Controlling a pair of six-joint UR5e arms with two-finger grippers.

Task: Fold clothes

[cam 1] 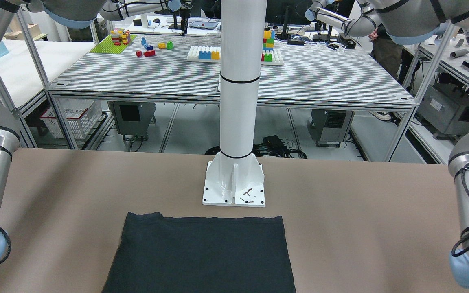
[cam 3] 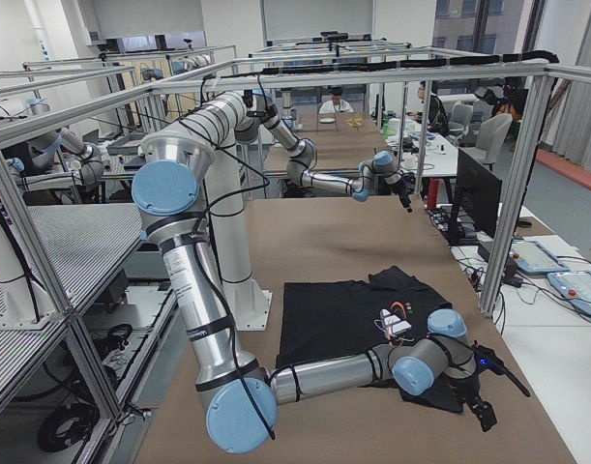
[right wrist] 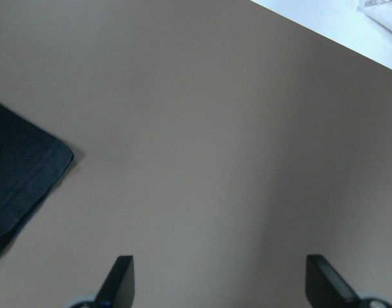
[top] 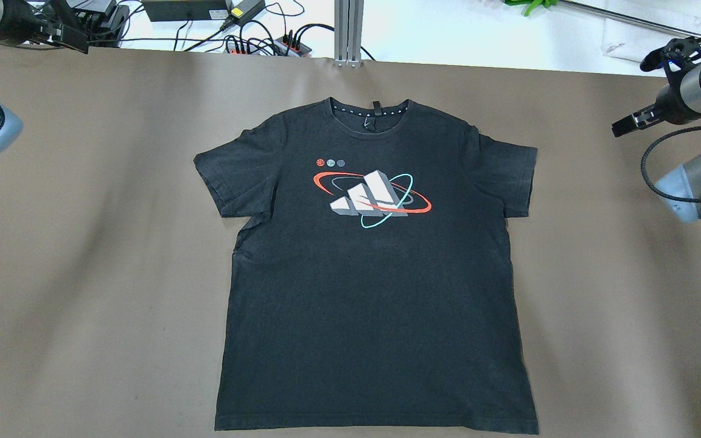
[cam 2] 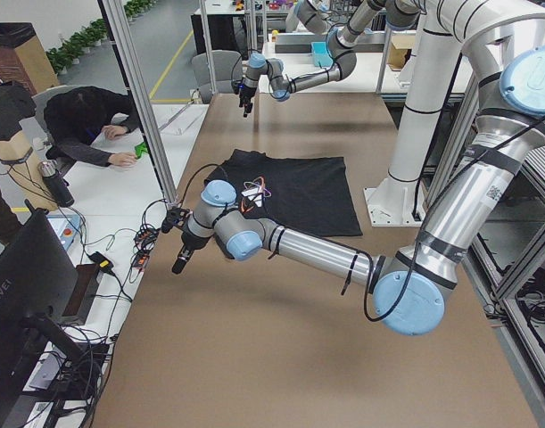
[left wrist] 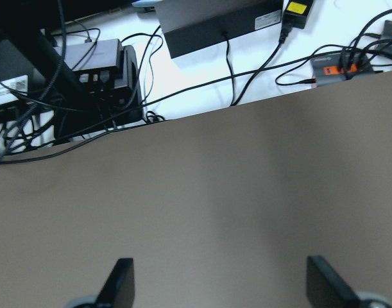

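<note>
The clothes are one black T-shirt [top: 375,286] lying flat and face up in the middle of the brown table, collar toward the far edge. Its chest carries a white, red and teal print [top: 372,194]. My left gripper [left wrist: 221,285] hovers open over bare table at the far left corner [top: 73,41], well away from the shirt. My right gripper [right wrist: 218,282] is open too, above bare table at the far right [top: 627,126]. The right wrist view catches the hem corner of the shirt's sleeve [right wrist: 25,170] to the left of the fingers. Nothing is held.
The white pillar's base [cam 1: 234,187] stands just behind the shirt's bottom hem [cam 1: 202,219]. Cables and power strips [top: 265,42] lie on the white surface past the far table edge, beside an aluminium post [top: 348,30]. A person [cam 2: 94,134] leans on a desk there.
</note>
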